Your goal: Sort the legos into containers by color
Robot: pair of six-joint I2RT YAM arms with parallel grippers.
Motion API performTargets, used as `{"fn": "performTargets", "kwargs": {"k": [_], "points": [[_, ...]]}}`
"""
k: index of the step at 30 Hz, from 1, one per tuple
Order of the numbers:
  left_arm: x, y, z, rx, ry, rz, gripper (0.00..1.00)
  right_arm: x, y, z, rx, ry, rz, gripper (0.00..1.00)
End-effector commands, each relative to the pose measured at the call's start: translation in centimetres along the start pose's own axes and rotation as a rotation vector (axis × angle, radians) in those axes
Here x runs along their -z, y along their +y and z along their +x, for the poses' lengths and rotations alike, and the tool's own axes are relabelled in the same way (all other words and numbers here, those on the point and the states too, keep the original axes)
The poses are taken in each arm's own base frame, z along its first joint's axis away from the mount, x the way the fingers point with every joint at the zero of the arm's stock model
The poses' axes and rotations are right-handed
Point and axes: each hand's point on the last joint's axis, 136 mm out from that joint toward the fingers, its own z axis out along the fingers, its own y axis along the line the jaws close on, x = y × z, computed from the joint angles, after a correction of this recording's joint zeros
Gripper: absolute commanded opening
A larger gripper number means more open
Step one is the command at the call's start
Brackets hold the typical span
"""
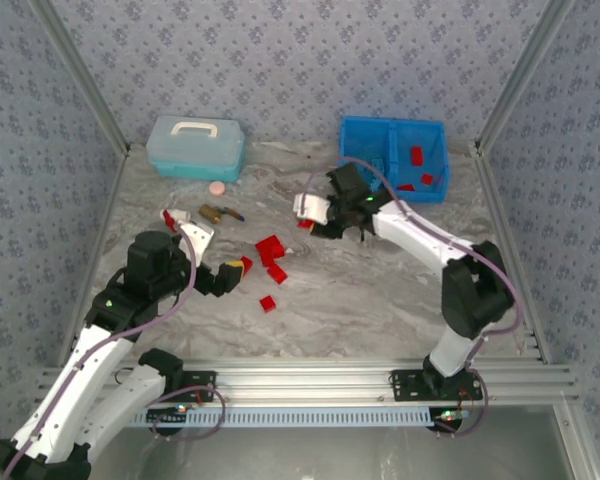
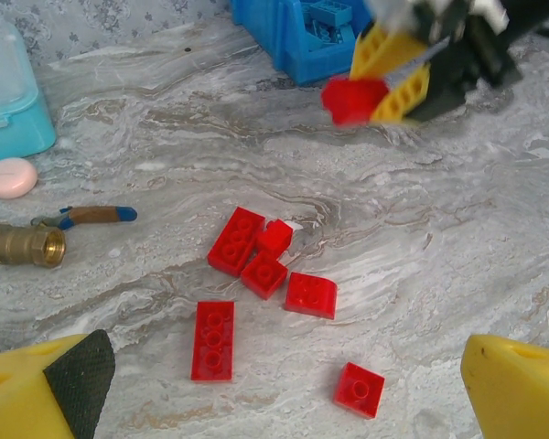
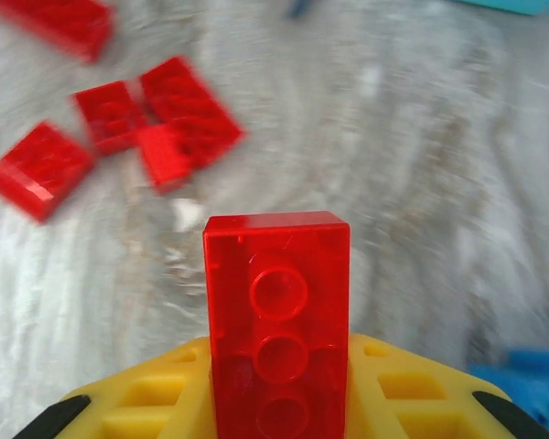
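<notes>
Seen from above, the right pincer (image 1: 305,212) sits between the loose bricks (image 1: 270,250) and the bin (image 1: 428,193), whose right compartment holds red bricks (image 1: 417,155). A teal box (image 1: 195,147), pink disc (image 1: 217,187) and brass fitting (image 1: 213,212) lie to the left.

From our left wrist, the left pincer (image 2: 274,393) is spread wide over six loose bricks on the surface (image 2: 439,238).

From our right wrist, the right pincer clamps a red brick (image 3: 276,329), hollow underside toward the camera, long axis running out along the fingers (image 3: 137,402).
</notes>
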Motion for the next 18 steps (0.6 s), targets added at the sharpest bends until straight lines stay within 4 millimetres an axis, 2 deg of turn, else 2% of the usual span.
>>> {"fn": "performTargets", "kwargs": {"k": [1, 3, 5, 10, 15, 18], "points": [[0.6, 0.0, -0.7, -0.007, -0.023, -0.004, 0.99, 1.9, -4.6, 1.1, -0.269, -0.055, 0.168, 0.33], [0.5, 0.0, -0.6, -0.004, -0.021, -0.002, 0.99, 3.4, -7.8, 2.9, -0.408, -0.057, 0.271, 0.33], [0.5, 0.0, -0.6, -0.003, -0.02, -0.002, 0.99, 5.1, -11.4, 5.6, -0.587, -0.043, 0.383, 0.34], [0.5, 0.0, -0.6, -0.003, -0.019, -0.001, 0.99, 8.1, -17.4, 12.4, -0.909, 0.014, 0.587, 0.35], [0.5, 0.1, -0.6, -0.003, -0.017, -0.003, 0.99, 9.1, -21.3, 19.5, -1.226, 0.111, 0.694, 0.34], [0.4, 0.1, -0.6, -0.004, -0.018, -0.004, 0.99, 8.2, -22.6, 22.6, -1.311, 0.196, 0.696, 0.36]]}}
